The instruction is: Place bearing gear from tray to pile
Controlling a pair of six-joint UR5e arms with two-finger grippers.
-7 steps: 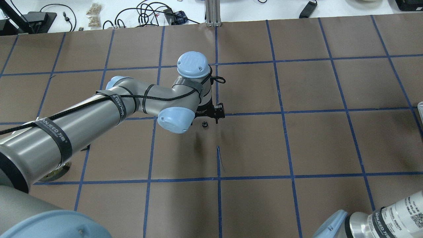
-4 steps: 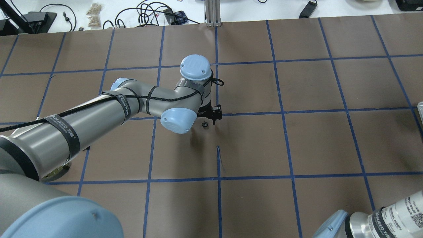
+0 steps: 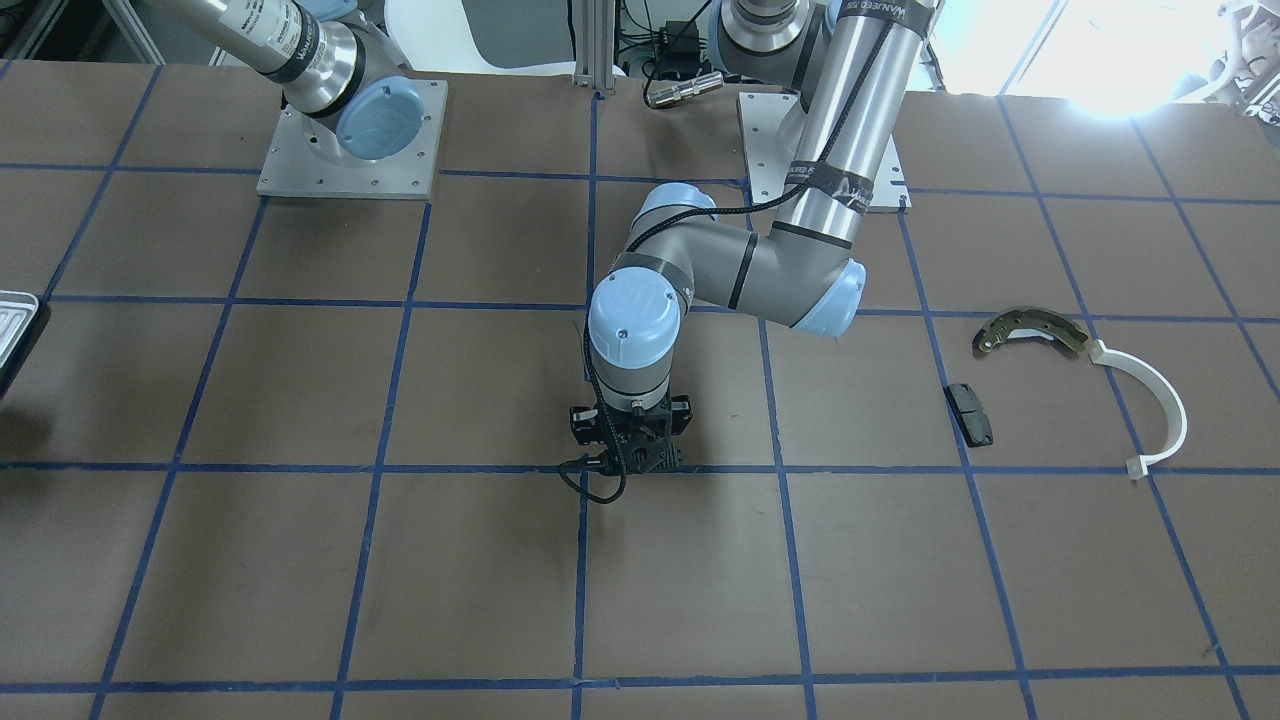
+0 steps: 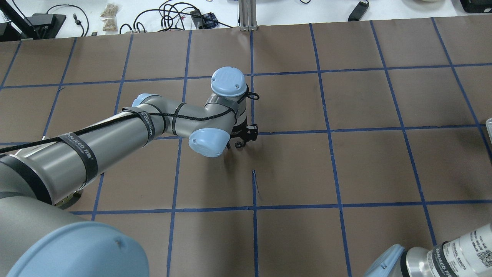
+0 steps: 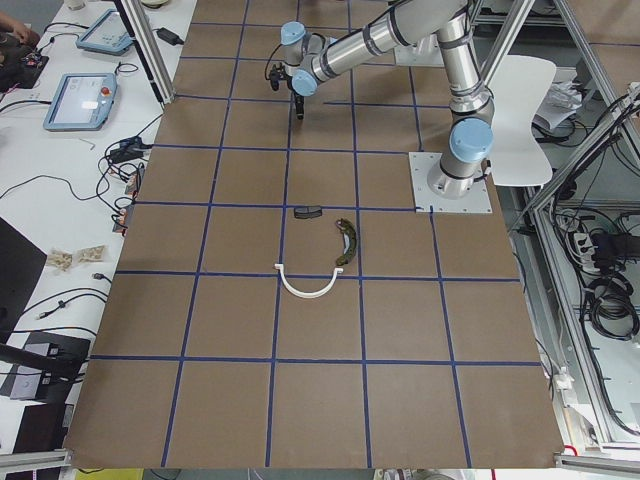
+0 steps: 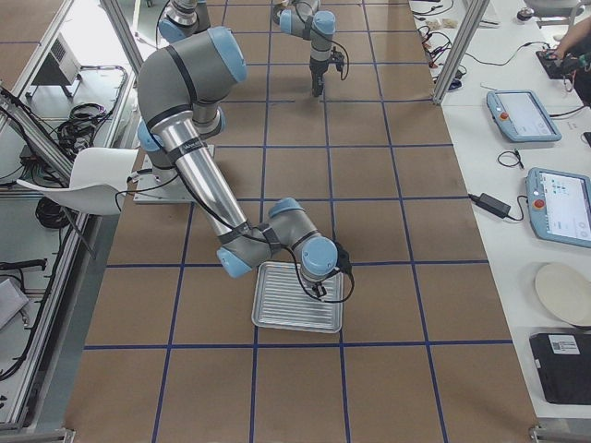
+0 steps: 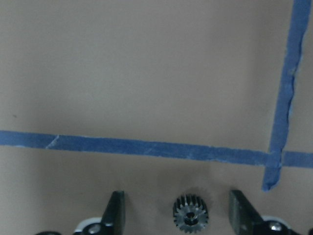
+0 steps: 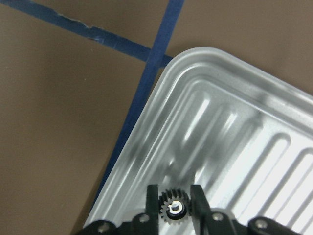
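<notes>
Fingers [image 7: 116,213] of left hand [image 7: 177,200] low, wide apart, astride gear [image 7: 190,215].

One small dark-toothed bearing gear [image 8: 173,206] is held over the ribbed silvery tray [image 8: 244,122], near its corner. A second gear [image 7: 190,217] lies flat well apart from it, and the pile [image 3: 1030,331] farther still.

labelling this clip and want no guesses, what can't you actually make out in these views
Overhead view: right gripper lies outside the frame; tray is cut off by the right edge.
Front-facing view: gear on the table is hidden under the left gripper and its wrist.
Right wrist view: whether the held gear touches the tray or hangs clear cannot be told.
Side views: both gears are too small to see.
</notes>
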